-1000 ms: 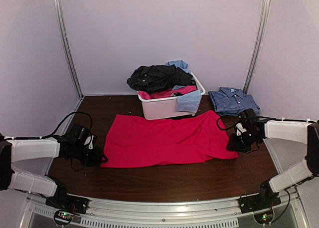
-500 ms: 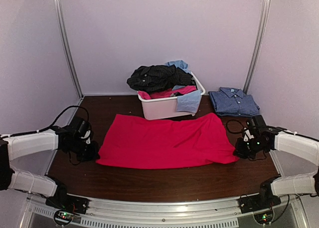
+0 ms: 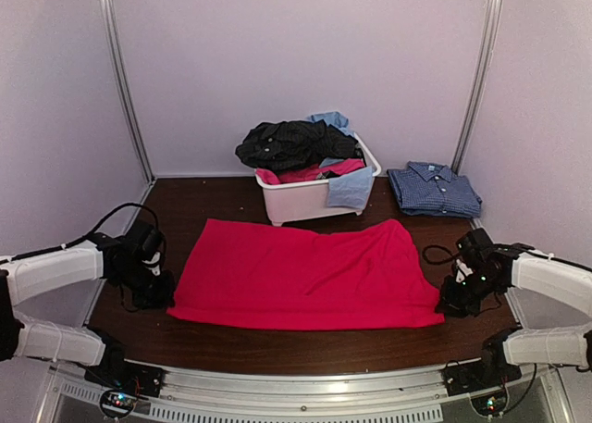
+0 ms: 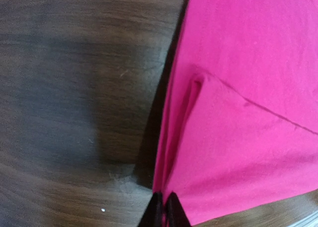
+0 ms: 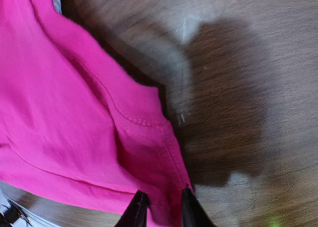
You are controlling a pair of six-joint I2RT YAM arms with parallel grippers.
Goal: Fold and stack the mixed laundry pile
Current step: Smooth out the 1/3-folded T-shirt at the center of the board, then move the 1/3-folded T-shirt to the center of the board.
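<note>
The dark wooden table [image 3: 305, 349] fills the lower half of the overhead view. Across its middle lies the biggest thing I am working, the pink-red garment [image 3: 305, 275]. It is spread nearly flat from left of centre to right of centre, with a few soft wrinkles.

Behind it, at upper centre, sits the white tub [image 3: 310, 204]. The rest of the laundry pile is heaped in and over it: a black pinstriped garment [image 3: 287, 143] on top, more pink beneath, and a light blue cloth [image 3: 351, 188] hanging over the right rim. To the right of the tub, at the far right of the table, the blue checked shirt [image 3: 433, 190] lies folded by itself.

By my reckoning the job is early. One shirt looks folded and set down, one garment is laid out already folded over on itself, and everything in the tub is untouched.

My left gripper [image 4: 164, 209] is clenched on the garment's left edge, low in the left wrist view. A small doubled flap of cloth runs up from the fingertips. My right gripper [image 5: 160, 209] pinches the stitched hem at the garment's near right corner, with cloth filling the gap between the fingers.

Little blocks me. The tub stands just behind the garment's far edge, so I judge that a fold carried away from me would crowd it. The stack spot by the checked shirt lies well to the right.
</note>
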